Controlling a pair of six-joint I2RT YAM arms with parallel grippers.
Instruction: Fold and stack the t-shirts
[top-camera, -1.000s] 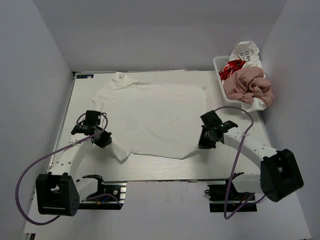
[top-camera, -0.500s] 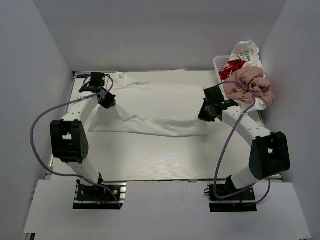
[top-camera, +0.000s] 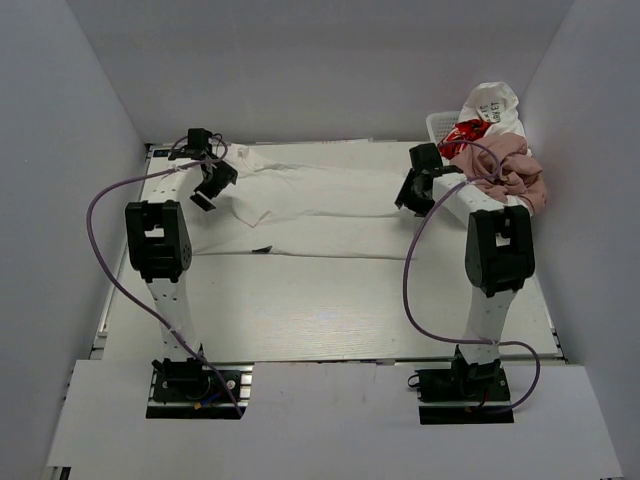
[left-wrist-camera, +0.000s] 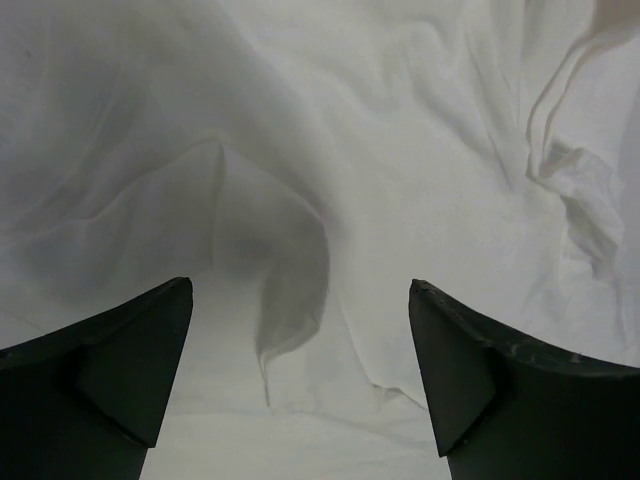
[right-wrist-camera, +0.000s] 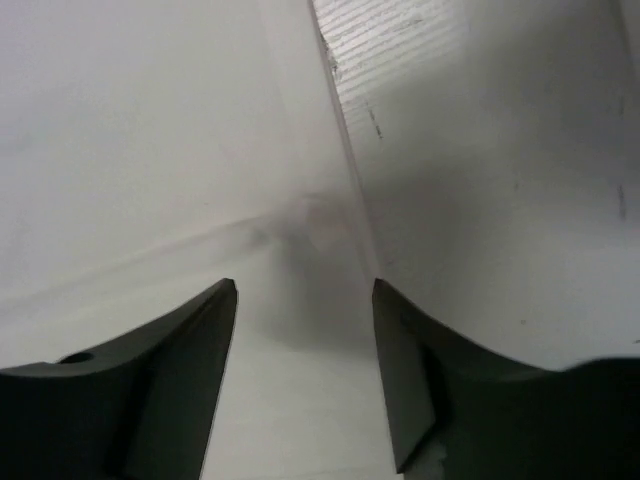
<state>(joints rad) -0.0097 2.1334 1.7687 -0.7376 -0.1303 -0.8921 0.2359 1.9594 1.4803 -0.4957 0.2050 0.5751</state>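
A white t-shirt (top-camera: 310, 215) lies across the far part of the table, its near part folded over to its middle, with a small black mark (top-camera: 262, 248) at its near fold. My left gripper (top-camera: 208, 190) hovers over the shirt's far left end, jaws wide open; in the left wrist view, only rumpled white cloth (left-wrist-camera: 400, 150) lies beneath the left gripper (left-wrist-camera: 300, 290). My right gripper (top-camera: 405, 198) is over the shirt's far right end, open, and in the right wrist view (right-wrist-camera: 305, 285) it holds nothing above the cloth edge (right-wrist-camera: 330, 120).
A white lattice basket (top-camera: 437, 125) stands at the far right corner, heaped with a dusty pink tee (top-camera: 500, 170), a red tee with white print (top-camera: 462, 135) and a white tee with black lettering (top-camera: 490, 105). Both arms stretch far forward. White walls enclose the table.
Both grippers carried the shirt's near edge to its middle, folding over only the near part, then opened and let the cloth go.
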